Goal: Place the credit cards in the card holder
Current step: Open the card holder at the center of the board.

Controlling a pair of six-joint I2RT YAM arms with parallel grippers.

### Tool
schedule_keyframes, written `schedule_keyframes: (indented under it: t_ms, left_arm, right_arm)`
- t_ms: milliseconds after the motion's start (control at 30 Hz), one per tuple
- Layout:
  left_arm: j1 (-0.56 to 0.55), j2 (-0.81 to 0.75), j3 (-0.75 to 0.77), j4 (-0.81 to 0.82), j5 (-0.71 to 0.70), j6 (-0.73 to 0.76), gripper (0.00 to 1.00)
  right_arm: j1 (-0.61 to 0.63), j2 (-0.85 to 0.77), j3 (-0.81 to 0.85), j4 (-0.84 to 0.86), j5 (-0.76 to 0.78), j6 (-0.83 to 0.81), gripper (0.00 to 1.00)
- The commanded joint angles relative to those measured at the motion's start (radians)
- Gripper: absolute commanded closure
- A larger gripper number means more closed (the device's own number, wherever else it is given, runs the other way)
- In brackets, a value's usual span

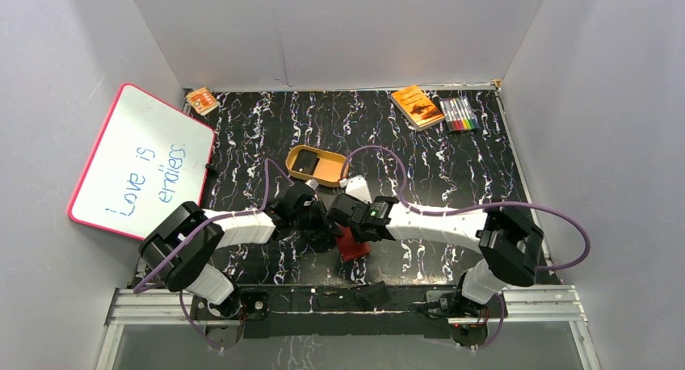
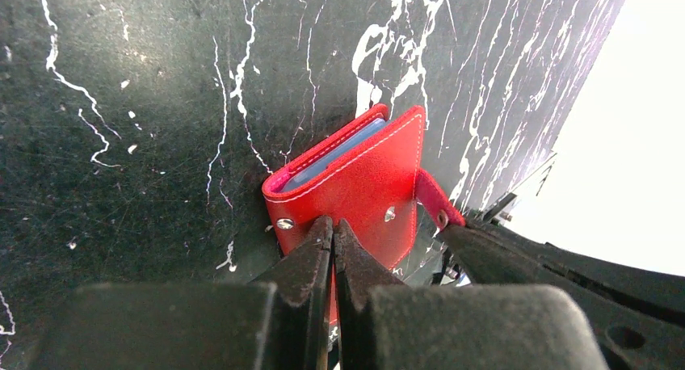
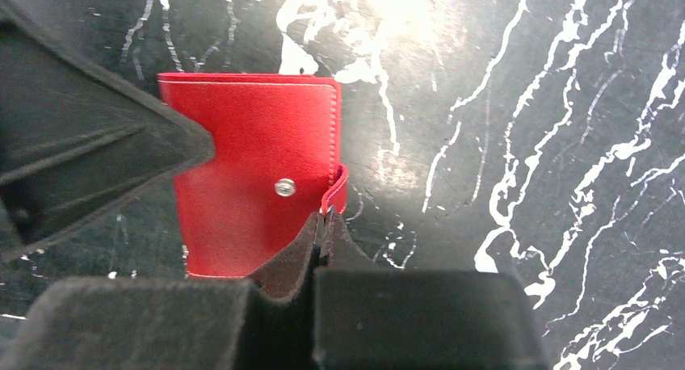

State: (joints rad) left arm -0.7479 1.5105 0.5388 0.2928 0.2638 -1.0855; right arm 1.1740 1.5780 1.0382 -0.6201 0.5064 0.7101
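One card holder [image 1: 353, 245] sits on the black marbled table, just in front of the two arm bases and between the wrists. It is folded, snap stud outward, grey-blue pockets showing along one open edge. Its long axis seems to run front to back, though the arms hide much of it. The left gripper [image 2: 334, 229] is clenched on its cover and the right gripper [image 3: 323, 222] pinches the snap tab. One black credit card [image 1: 304, 166] lies in the tan dish [image 1: 327, 174], further back.
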Motion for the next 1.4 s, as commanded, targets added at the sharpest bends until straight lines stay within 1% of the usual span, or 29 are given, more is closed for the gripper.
schedule_keyframes:
  t_ms: [0, 167, 200, 333, 400, 467, 533, 667, 733, 867, 1167, 1367]
  left_arm:
    - [0.0, 0.049, -0.019, -0.12, -0.063, 0.032, 1.0]
    - [0.0, 0.014, -0.001, -0.129, -0.06, 0.056, 1.0]
    - [0.0, -0.002, 0.007, -0.142, -0.063, 0.061, 0.98]
    - [0.0, -0.069, 0.045, -0.177, -0.051, 0.084, 0.66]
    - [0.001, -0.096, 0.069, -0.205, -0.044, 0.087, 0.51]
    - [0.0, -0.119, 0.096, -0.234, -0.041, 0.094, 0.39]
    - [0.001, -0.14, 0.114, -0.252, -0.036, 0.098, 0.31]
    - [0.001, -0.142, 0.131, -0.256, -0.002, 0.102, 0.18]
    - [0.001, -0.131, 0.14, -0.252, 0.01, 0.099, 0.16]
    - [-0.001, -0.109, 0.152, -0.238, 0.029, 0.096, 0.15]
    - [-0.005, -0.078, 0.156, -0.216, 0.05, 0.09, 0.15]
    - [-0.005, -0.078, 0.143, -0.219, 0.048, 0.093, 0.17]
  right_arm:
    - [-0.029, -0.076, -0.057, -0.019, 0.017, 0.049, 1.0]
    - [-0.132, -0.176, -0.19, 0.077, -0.107, 0.07, 1.0]
    - [-0.156, -0.202, -0.218, 0.105, -0.137, 0.071, 1.0]
    - [-0.192, -0.32, -0.303, 0.233, -0.224, 0.047, 1.0]
    - [-0.198, -0.357, -0.314, 0.263, -0.245, 0.031, 1.0]
    - [-0.2, -0.374, -0.309, 0.274, -0.263, 0.011, 1.0]
    - [-0.199, -0.392, -0.308, 0.294, -0.286, -0.005, 1.0]
    - [-0.2, -0.423, -0.311, 0.344, -0.347, -0.016, 1.0]
    - [-0.2, -0.433, -0.315, 0.37, -0.371, -0.014, 1.0]
    - [-0.199, -0.446, -0.316, 0.399, -0.4, -0.011, 1.0]
    - [-0.2, -0.481, -0.327, 0.444, -0.444, -0.001, 1.0]
    - [-0.199, -0.523, -0.33, 0.46, -0.446, 0.008, 1.0]
